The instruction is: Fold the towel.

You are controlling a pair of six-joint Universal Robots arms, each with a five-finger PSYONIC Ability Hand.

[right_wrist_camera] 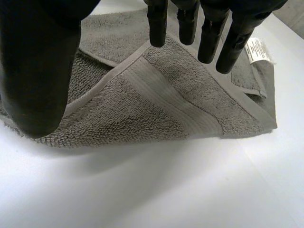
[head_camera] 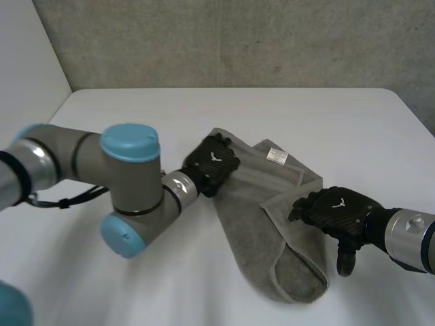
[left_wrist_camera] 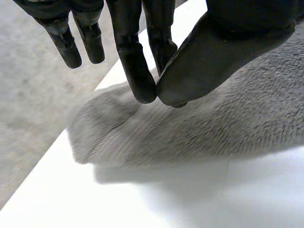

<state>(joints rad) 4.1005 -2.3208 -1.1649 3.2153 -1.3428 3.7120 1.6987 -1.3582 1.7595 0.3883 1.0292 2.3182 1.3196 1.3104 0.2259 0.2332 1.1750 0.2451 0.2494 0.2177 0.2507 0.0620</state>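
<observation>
White table (head_camera: 204, 285) carries everything here, and the two grey arms with light-blue caps reach in over it: the left arm (head_camera: 88, 159) bends across from its own side, the right arm (head_camera: 411, 241) comes in low from the other. Between them, a little toward the right arm's side, lies the grey terry towel (head_camera: 258, 224), loosely doubled and rumpled rather than flat, with one hemmed corner turned back over the pile (the woven band along that hem is plain in the right wrist view). The left hand (head_camera: 212, 163) is just over the towel's far corner on the left arm's side. In its wrist view the thumb (left_wrist_camera: 223, 52) and one finger (left_wrist_camera: 137, 71) meet tip to tip just over the cloth and hold none of it, with a crease running away from that spot and the nearby edge raised above its shadow on the table; the other fingers hang straight, off the cloth. The right hand (head_camera: 338, 212) is at the towel's near edge on the right arm's side, over the turned-back corner. Its fingers (right_wrist_camera: 209, 33) are straight and set well apart from the thumb (right_wrist_camera: 38, 61), gripping nothing, their tips just above the hem. A small white label (head_camera: 276, 157) lies on the towel's far edge, between the two hands.
</observation>
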